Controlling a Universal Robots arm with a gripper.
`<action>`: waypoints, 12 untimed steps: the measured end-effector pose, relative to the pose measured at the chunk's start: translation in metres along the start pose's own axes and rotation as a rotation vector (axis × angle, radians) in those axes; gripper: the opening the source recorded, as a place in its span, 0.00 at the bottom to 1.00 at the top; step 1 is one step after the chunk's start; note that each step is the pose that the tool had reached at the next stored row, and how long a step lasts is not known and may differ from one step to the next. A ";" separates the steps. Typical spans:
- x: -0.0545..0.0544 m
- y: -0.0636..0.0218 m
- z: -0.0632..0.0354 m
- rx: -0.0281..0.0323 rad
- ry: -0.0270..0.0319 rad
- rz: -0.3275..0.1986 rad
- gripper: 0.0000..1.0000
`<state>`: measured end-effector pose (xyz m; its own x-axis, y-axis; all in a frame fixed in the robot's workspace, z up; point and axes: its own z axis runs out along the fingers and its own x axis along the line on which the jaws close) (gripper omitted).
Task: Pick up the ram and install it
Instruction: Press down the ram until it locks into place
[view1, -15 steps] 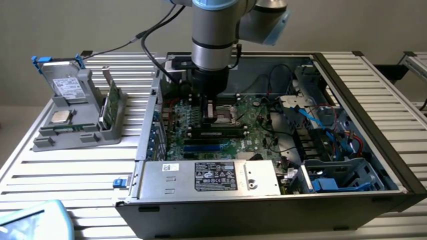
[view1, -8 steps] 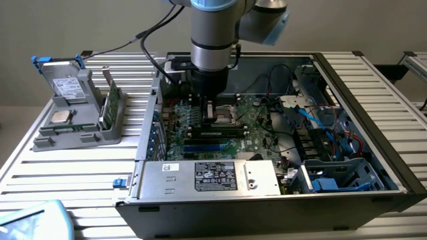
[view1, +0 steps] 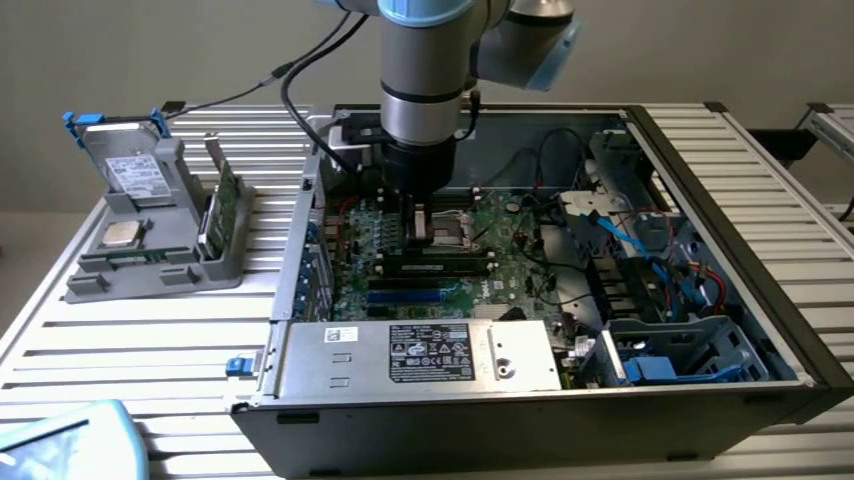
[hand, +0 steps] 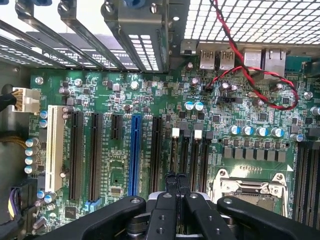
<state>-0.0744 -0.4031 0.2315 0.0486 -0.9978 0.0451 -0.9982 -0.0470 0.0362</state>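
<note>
Black gripper (hand: 175, 186) fingers (hand: 168, 197) are sitting clenched together, grasping nothing visible, hovering over the motherboard (hand: 150, 130) inside the open case (view1: 721, 330). Ram (view1: 435, 267) is lying seated in a slot just beside the claw.

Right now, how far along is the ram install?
Looks done: a ram stick appears to sit in a slot on the motherboard.
In hand: nothing visible; the gripper is shut, hovering by the processor socket.
Left: I cannot tell whether the stick is fully seated.
</note>
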 end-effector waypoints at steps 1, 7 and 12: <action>0.000 0.0000 0.0005 0.0005 0.0001 0.000 0.11; 0.000 0.0003 0.0031 0.0034 0.0004 0.000 0.11; 0.000 0.0007 0.0052 0.0060 0.0004 0.000 0.11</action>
<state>-0.0753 -0.4031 0.2263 0.0483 -0.9978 0.0455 -0.9984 -0.0470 0.0302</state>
